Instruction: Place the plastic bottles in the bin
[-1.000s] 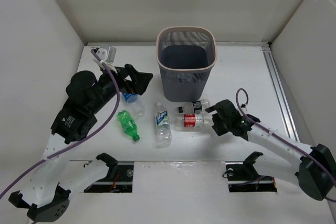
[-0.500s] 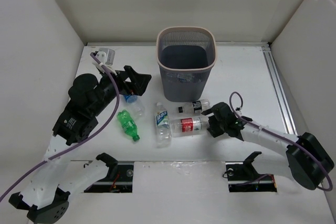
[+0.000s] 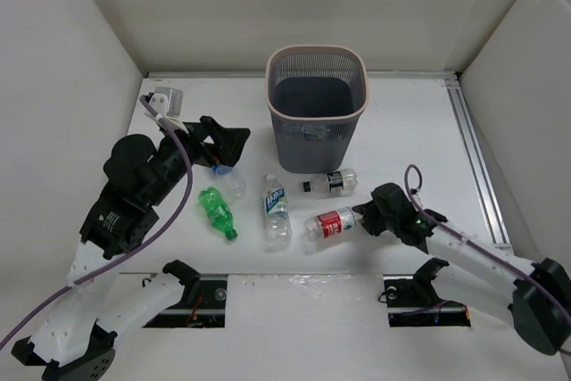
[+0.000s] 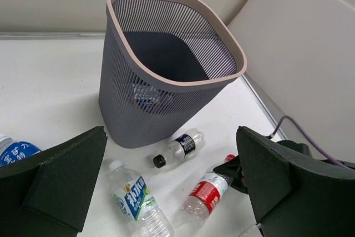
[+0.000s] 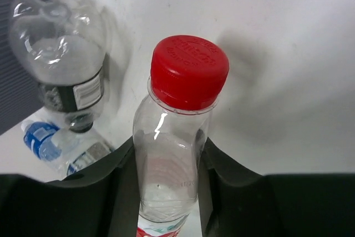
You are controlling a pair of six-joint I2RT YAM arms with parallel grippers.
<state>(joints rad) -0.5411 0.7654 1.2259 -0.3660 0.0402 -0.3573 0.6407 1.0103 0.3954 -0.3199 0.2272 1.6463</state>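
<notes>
The bin, grey mesh with a pale rim, stands at the back centre; a bottle shows through its mesh. In front of it five plastic bottles lie on the table: black-label, red-label, white-blue, green and blue-label. My right gripper is shut on the red-label bottle's neck, just below its red cap. My left gripper hovers open above the blue-label bottle, holding nothing. The left wrist view shows the bin and the red-label bottle.
White walls close in the table on the left, back and right. A metal rail runs along the right side. The small white object at the back left is the camera on my left arm. The black-label bottle lies right beside the gripped one.
My right gripper has shut on the red-label bottle's neck and pulled it toward the near edge, tilting it. The left arm has drifted slightly left, still open.
</notes>
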